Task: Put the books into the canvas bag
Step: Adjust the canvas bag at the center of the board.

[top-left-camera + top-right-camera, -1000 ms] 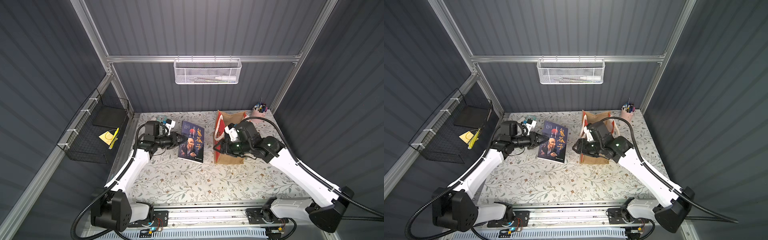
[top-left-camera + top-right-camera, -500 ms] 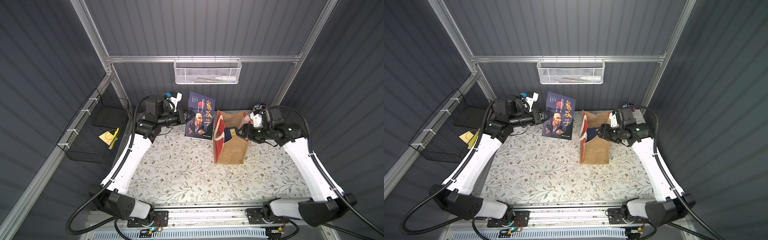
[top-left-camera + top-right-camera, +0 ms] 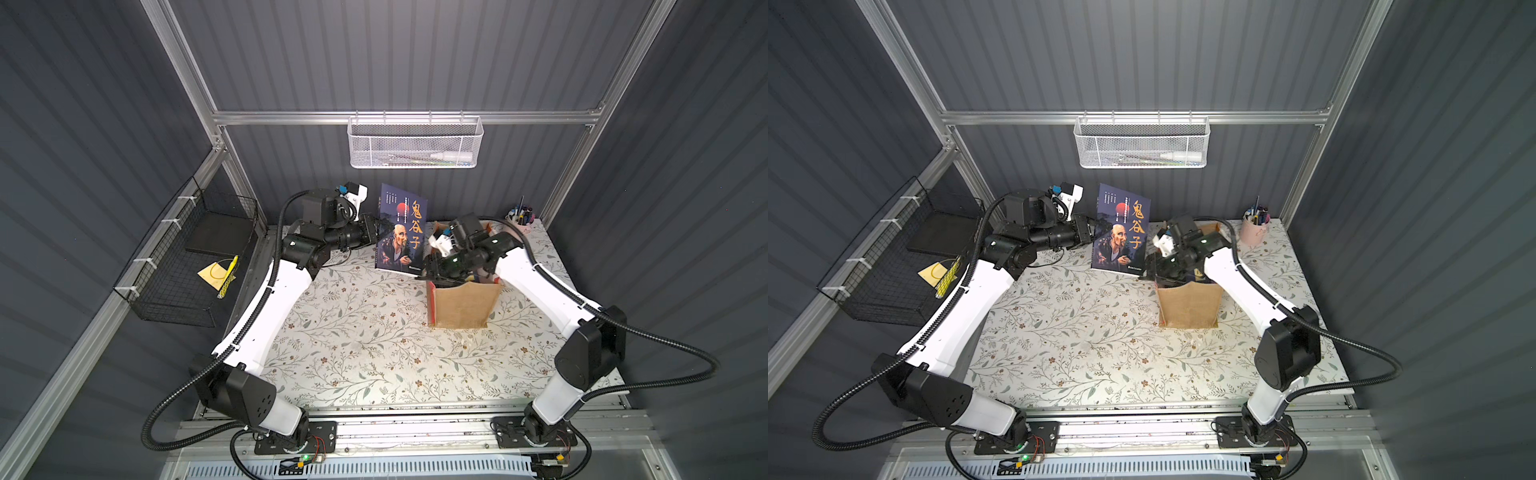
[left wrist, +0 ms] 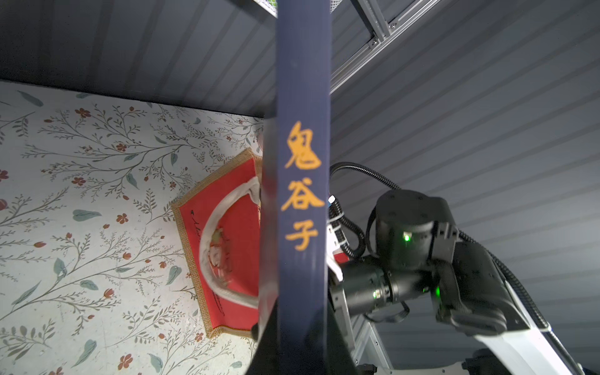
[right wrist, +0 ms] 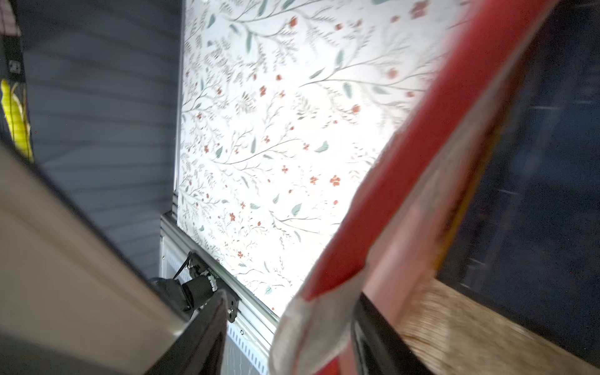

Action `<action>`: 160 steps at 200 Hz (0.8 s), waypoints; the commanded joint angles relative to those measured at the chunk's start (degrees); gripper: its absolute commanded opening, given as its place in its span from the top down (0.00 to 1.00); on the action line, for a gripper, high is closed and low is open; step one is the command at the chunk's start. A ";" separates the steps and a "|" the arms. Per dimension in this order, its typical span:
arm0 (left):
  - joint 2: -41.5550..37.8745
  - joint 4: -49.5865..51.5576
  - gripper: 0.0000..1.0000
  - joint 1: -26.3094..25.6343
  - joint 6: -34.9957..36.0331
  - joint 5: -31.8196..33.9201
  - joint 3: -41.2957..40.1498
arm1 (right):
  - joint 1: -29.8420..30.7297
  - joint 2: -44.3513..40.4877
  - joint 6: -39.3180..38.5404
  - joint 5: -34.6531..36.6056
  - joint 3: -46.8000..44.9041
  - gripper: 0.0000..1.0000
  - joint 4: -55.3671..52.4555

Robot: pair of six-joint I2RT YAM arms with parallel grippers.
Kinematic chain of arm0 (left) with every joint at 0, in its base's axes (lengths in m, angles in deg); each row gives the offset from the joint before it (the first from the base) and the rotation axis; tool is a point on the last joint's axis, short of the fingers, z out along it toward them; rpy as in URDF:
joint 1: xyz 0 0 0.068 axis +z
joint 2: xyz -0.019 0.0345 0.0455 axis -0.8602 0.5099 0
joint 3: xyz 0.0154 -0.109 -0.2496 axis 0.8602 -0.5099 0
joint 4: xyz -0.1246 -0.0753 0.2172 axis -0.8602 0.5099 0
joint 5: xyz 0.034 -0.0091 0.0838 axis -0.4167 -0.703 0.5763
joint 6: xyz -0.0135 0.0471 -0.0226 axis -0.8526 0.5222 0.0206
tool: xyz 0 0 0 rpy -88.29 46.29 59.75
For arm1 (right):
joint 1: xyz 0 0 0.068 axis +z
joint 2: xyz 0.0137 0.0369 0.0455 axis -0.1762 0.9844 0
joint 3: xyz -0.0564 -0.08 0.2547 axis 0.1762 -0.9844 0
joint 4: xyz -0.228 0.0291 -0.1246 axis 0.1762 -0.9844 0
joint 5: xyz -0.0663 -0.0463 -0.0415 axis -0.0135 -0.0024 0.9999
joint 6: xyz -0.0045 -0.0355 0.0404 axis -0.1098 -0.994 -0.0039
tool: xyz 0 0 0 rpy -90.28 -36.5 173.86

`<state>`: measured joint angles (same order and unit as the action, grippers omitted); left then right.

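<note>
While navy books (image 3: 1198,274) already sit in the canvas bag (image 3: 463,305), my left jaws clamp the portrait book (image 3: 401,235) aloft just beside it, not yet in, and my right jaws gape around its red wall (image 5: 406,156).

The book (image 3: 401,232) has a navy cover with 3 orange characters and a pale-faced portrait in dark robes. The canvas bag (image 3: 463,305) is tan burlap, its side panel red with a white handle. The bench (image 3: 365,345) is white, patterned with grey-green leafy sprigs and small red flowers. The mesh basket (image 3: 415,143) is white, the wire basket (image 3: 166,303) black, its paper sheet (image 3: 212,274) yellow.
</note>
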<state>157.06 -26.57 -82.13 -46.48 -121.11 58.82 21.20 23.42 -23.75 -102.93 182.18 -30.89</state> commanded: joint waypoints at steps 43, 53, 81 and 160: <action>-1.14 -3.08 1.00 0.20 -0.30 1.54 6.20 | 5.60 -4.75 5.16 -3.46 4.13 0.37 1.68; -1.11 -4.57 1.00 0.20 -1.57 1.23 6.20 | 4.65 -5.89 3.88 -1.20 5.91 0.36 -1.55; -0.55 -9.77 1.00 0.11 -6.23 -0.49 4.94 | -2.37 -9.72 0.53 0.53 8.80 0.35 -9.18; 9.25 -13.24 1.00 -11.38 -6.26 8.65 9.44 | -20.44 -17.07 -6.99 2.50 -0.21 0.32 -15.81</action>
<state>162.99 -36.61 -89.25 -54.26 -116.44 64.37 1.84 5.21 -27.66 -100.62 186.84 -43.63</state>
